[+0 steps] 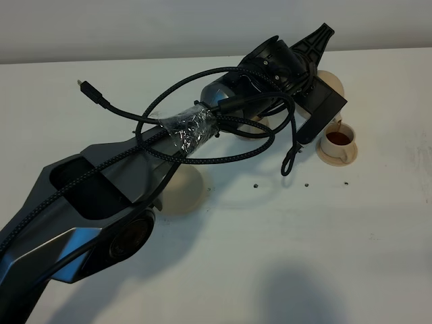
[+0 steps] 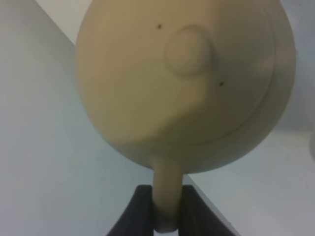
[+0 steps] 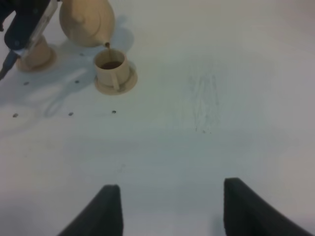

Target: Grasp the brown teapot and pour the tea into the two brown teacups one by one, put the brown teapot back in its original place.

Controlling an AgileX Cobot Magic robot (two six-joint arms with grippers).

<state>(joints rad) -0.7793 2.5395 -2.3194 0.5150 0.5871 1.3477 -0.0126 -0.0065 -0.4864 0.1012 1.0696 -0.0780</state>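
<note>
The teapot [image 2: 182, 88] looks like smooth, matt beige ceramic — the cup [image 3: 110, 69] the same. The desk [image 1: 270, 256] is smooth white with a faint sheen. A braided fabric cable [image 1: 223, 160] and crinkled, glossy clear wrap [image 1: 192, 128] sit on the arm [image 1: 74, 243] — its dark shell satin-smooth.

Bright, even light from above washes the white table [image 1: 378, 236], so shadows are soft: a pale one under the arm [image 1: 101, 196] and a broad grey patch at the table's near edge. Glare glints on the arm's plastic wrap [image 1: 192, 128]. In the left wrist view the teapot [image 2: 187, 83] is close and blurred, shaded toward its handle. The right wrist view is grainy, with the right gripper [image 3: 171, 186] out of focus.
</note>
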